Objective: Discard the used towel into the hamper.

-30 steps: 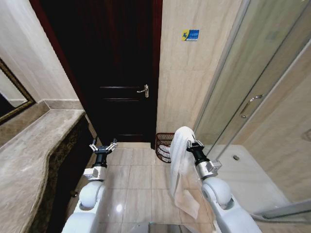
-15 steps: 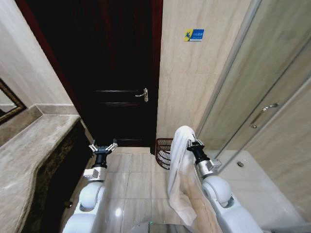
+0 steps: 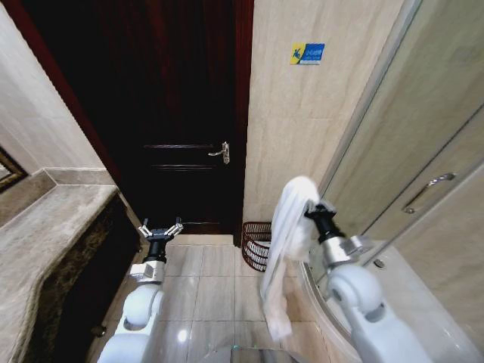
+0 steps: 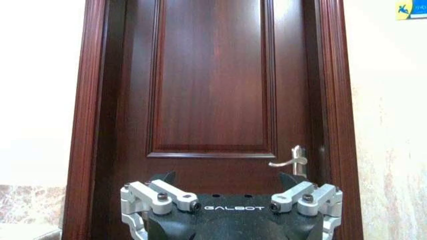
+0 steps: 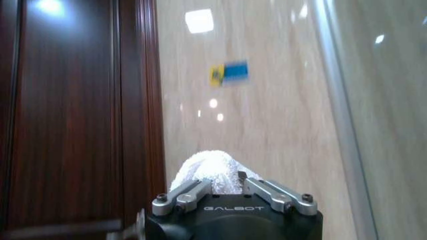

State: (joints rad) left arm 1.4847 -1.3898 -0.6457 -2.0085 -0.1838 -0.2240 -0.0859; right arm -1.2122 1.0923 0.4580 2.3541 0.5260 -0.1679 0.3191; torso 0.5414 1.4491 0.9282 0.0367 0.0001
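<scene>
Head view. Right gripper: raised on the robot's right, jaws clamped on the towel. Towel: white, bunched over the gripper, its long tail hanging down toward the tiled floor. Hamper: dark reddish-brown open-bar basket, standing on the floor against the beige wall, just beside the door frame; the hanging towel covers part of its right side. Left gripper: held low on the robot's left, fingers spread wide, holding nothing, pointing at the door. Door: dark wood, shut, with a metal lever handle. Sticker: blue and yellow, high on the wall. Counter: marble, along the left side. Glass shower screen with a bar handle on the right.

Left wrist view. Left gripper: both finger bases splayed far apart, nothing between them. Ahead: the panelled door, its lever handle, and a corner of the sticker on the wall.

Right wrist view. Right gripper: fingers drawn in narrow around a white bunch of towel that bulges up between them. Beyond: door edge, the wall with the sticker, and the shower screen frame.
</scene>
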